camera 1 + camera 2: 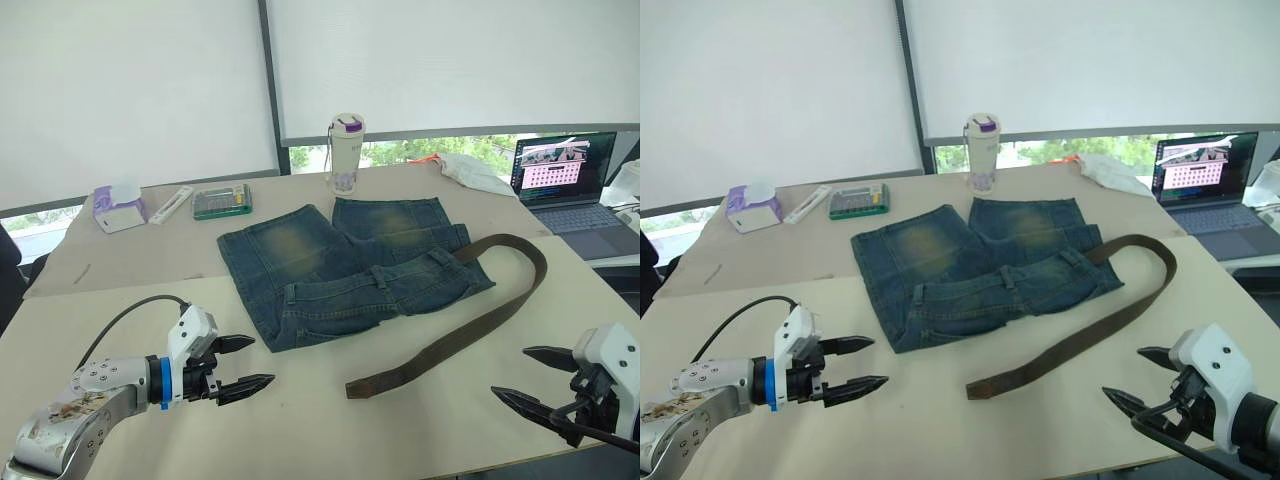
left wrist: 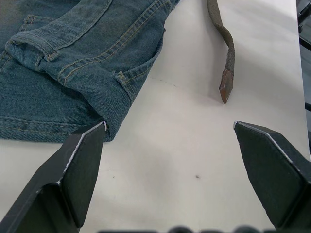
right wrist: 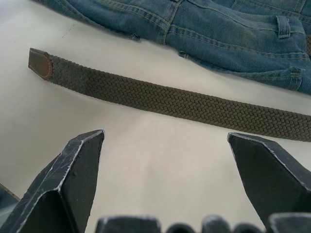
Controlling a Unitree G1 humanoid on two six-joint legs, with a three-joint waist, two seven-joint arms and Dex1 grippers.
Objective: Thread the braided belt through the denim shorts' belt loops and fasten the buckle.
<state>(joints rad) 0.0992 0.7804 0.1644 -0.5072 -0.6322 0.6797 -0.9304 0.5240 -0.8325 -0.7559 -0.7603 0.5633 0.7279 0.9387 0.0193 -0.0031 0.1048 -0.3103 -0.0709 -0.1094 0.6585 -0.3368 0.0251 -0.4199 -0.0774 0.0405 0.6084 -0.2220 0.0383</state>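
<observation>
The denim shorts (image 1: 340,265) lie flat mid-table, waistband toward me, with belt loops (image 1: 378,276) showing on it. The braided belt (image 1: 470,335) starts at the waistband's right end, curves out to the right and runs back to a leather-capped tip (image 1: 353,388) on the bare table. The buckle is hidden. My left gripper (image 1: 262,361) hovers open, front left of the shorts and empty. In the left wrist view the shorts' corner (image 2: 112,97) lies just ahead of it. My right gripper (image 1: 509,372) is open and empty, just in front of the belt's strap (image 3: 184,104).
At the back stand a white bottle (image 1: 346,153), a tissue box (image 1: 119,208), a green case of small parts and a white bag (image 1: 470,172). An open laptop (image 1: 568,180) sits on the right. The table's front edge (image 1: 400,468) runs close below both grippers.
</observation>
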